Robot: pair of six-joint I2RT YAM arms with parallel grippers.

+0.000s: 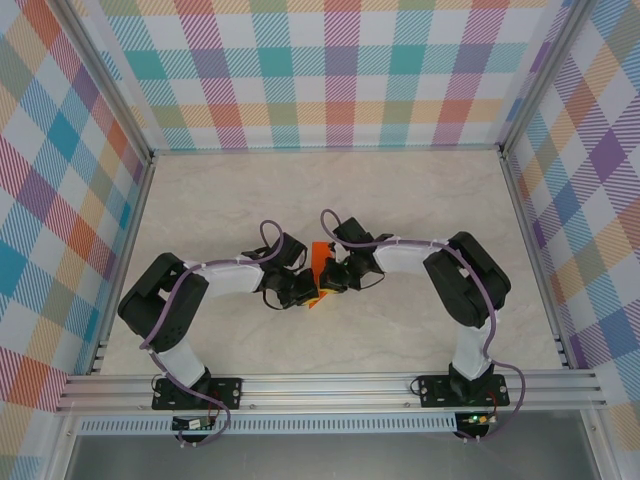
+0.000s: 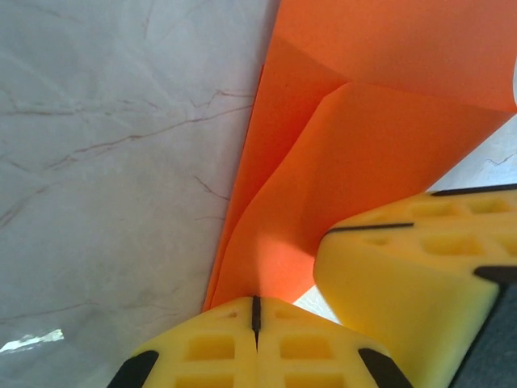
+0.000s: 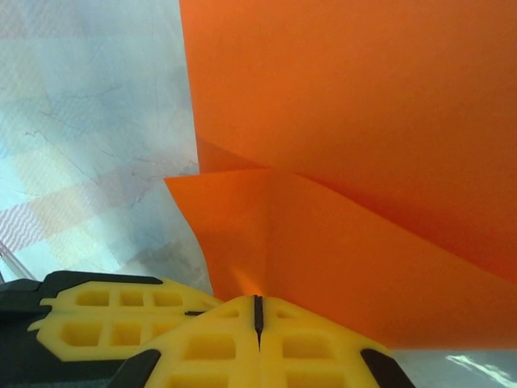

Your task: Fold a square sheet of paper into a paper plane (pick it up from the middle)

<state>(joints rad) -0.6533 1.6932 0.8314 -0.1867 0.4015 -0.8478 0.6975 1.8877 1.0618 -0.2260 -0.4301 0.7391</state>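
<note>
Our left gripper (image 2: 256,311) has its yellow fingers pressed flat together. The lower edge of the orange sheet of paper (image 2: 355,153) runs straight into the seam between them, so we read it as pinched there. Our right gripper (image 3: 258,311) is closed the same way, with a creased corner of the sheet coming down to meet its own seam. The two grippers sit just beside each other, and in each wrist view the other one's yellow finger shows at the lower edge, close against the paper. The sheet is already folded: overlapping flaps and slanting creases cross its surface. From above, we see it as a small orange strip between the two gripper heads, around the middle of the pale marbled table (image 1: 400,200). Both arms bend inward toward it. Plaid walls (image 1: 340,70) close the table in on three sides.
</note>
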